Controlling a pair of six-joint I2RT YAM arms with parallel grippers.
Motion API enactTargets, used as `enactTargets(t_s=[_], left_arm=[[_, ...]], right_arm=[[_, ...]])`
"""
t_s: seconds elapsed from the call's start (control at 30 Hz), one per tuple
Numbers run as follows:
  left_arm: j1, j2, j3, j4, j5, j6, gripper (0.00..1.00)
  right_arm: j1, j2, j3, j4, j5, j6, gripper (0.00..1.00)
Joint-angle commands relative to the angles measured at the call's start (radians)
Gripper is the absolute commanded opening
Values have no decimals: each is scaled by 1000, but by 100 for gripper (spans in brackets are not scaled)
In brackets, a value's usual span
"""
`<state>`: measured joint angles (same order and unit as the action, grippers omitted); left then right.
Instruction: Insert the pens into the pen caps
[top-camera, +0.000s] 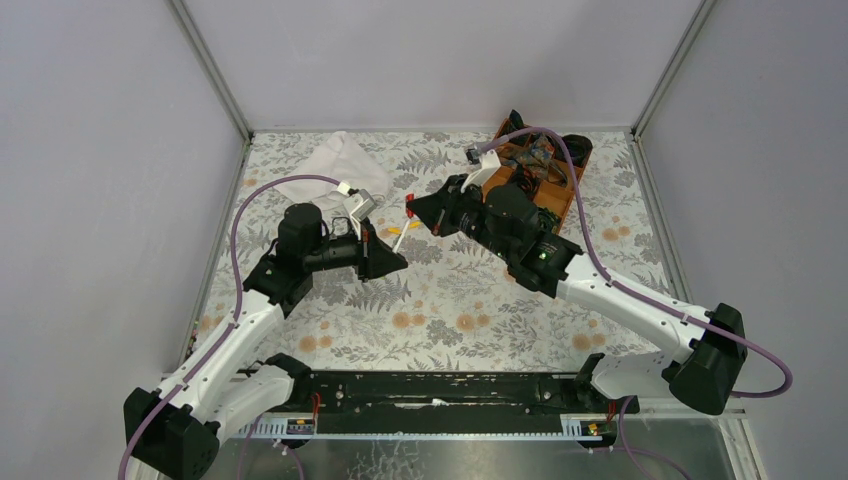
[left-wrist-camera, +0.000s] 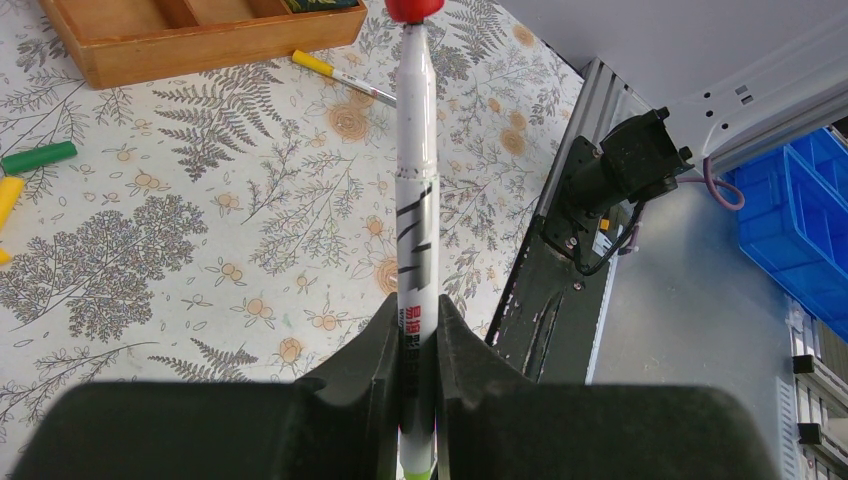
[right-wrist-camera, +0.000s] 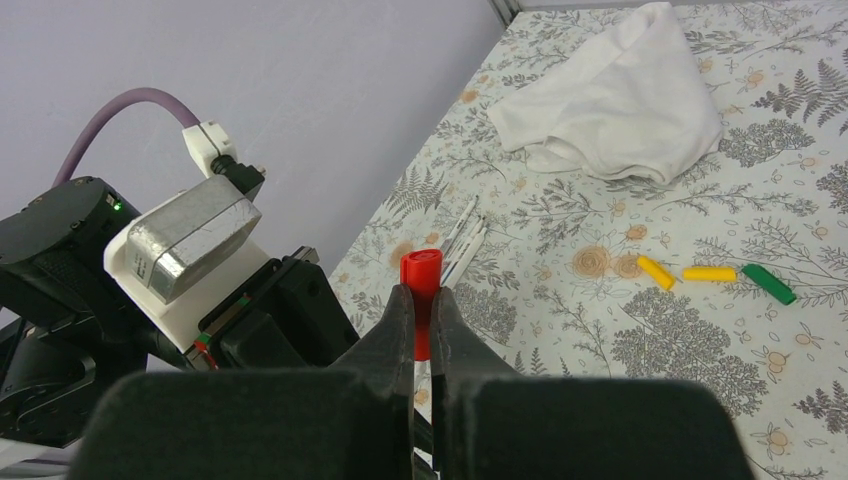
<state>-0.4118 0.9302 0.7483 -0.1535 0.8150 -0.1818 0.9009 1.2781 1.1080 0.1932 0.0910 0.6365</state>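
Pen (left-wrist-camera: 416, 190), white, stands mid-frame clamped in the left gripper (left-wrist-camera: 418, 310), its tip at a red cap (right-wrist-camera: 421, 268) pinched by the right gripper (right-wrist-camera: 421, 300). Three loose caps (right-wrist-camera: 709, 273) lie near the middle, two yellow, one green; cloth (right-wrist-camera: 610, 100) upper left.

Bright even light, soft faint shadows
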Motion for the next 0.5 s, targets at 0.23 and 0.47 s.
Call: enactTargets(t_s=[0.23,0.47], left_arm=[[-5,-14,-7,54,-10,16,0],[-4,-19,-8,52,-30,18,0]], right_arm=[[-5,-14,-13,61,-26,16,0],[-5,-24,-66,109,-35,50,0]])
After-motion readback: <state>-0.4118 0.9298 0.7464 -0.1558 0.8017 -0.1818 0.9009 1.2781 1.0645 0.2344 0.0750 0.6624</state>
